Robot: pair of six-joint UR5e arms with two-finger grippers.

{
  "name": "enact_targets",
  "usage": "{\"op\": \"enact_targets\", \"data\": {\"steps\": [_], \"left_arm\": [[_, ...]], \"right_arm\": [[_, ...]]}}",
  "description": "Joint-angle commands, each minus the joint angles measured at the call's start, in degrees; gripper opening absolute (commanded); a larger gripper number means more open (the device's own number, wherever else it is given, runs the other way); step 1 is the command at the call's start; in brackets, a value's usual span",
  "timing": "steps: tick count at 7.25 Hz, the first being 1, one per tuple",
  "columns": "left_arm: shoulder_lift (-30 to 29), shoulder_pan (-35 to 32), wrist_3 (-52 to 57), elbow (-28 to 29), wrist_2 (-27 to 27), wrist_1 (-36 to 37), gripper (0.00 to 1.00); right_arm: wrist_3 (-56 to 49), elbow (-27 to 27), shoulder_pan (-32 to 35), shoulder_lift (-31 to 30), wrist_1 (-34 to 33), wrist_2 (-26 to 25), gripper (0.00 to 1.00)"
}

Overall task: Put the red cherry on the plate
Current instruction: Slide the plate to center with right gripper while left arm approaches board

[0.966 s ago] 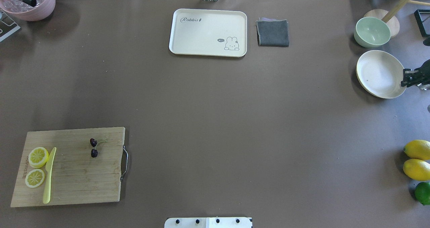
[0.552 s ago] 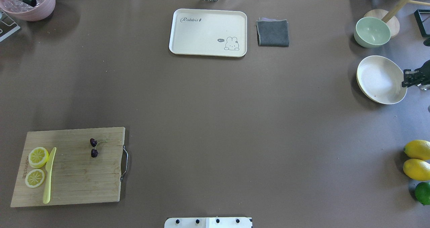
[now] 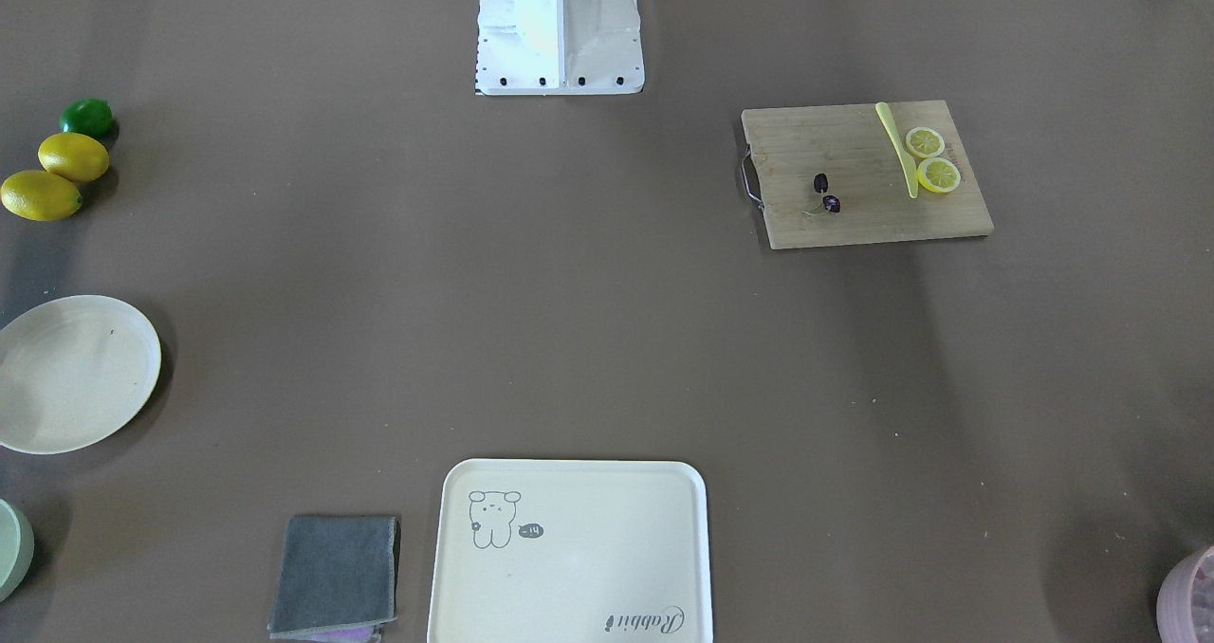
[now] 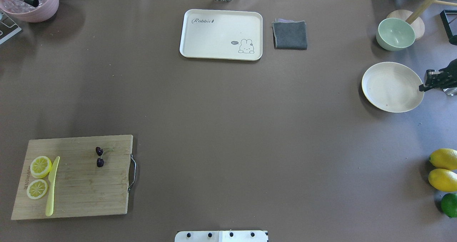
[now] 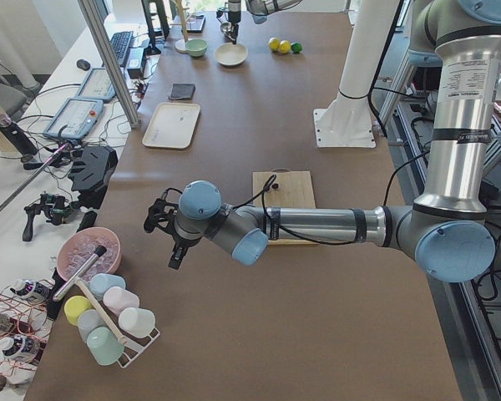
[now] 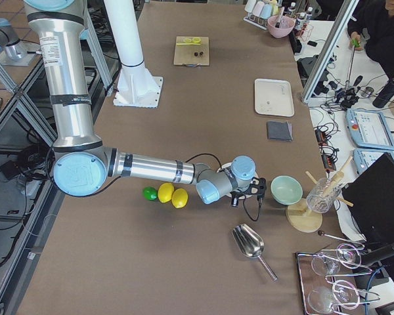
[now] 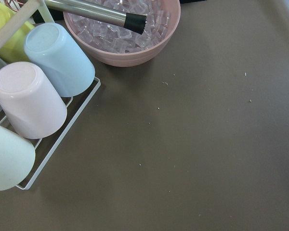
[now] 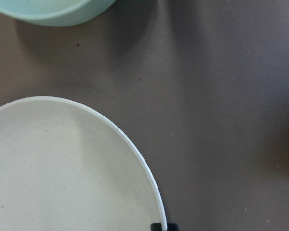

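The right gripper (image 4: 423, 87) looks narrowly pinched on the rim of the plate (image 4: 389, 86) at the overhead view's right, far from the red cherry (image 4: 99, 157) on the cutting board (image 4: 71, 192) at lower left, so this thin edge-hold could let the plate tilt or slip, while the left gripper (image 5: 169, 242) is spread wide.

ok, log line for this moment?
right pincer gripping plate rim | red cherry on cutting board | left pincer by ice bowl

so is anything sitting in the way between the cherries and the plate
Nothing visible does. The red cherry lies on the cutting board, and the plate sits far off on the other side. Only bare brown table lies between them. The tray and cloth sit well off that line.
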Motion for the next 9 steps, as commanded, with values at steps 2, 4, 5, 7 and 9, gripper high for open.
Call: {"op": "enact_targets", "data": {"steps": [2, 4, 5, 7, 9], "left_arm": [[0.05, -0.02, 0.07, 0.38, 0.00, 0.09, 0.98], [-0.04, 0.07, -0.02, 0.48, 0.00, 0.09, 0.98], [-0.13, 0.07, -0.63, -0.13, 0.00, 0.17, 0.98], [-1.44, 0.86, -5.63, 0.21, 0.08, -0.09, 0.98], [-2.50, 4.20, -9.85, -0.05, 0.09, -1.22, 0.98]], "right_arm": [[6.71, 3.96, -0.57, 3.24, 0.16, 5.70, 0.00], [11.56, 5.47, -3.90, 7.01, 0.16, 5.35, 0.00], [14.80, 6.87, -6.70, 8.77, 0.25, 4.65, 0.00], [24.09, 12.91, -14.59, 10.80, 0.25, -3.66, 0.00], [34.82, 15.40, -22.95, 15.36, 0.25, -13.68, 0.00]]}}
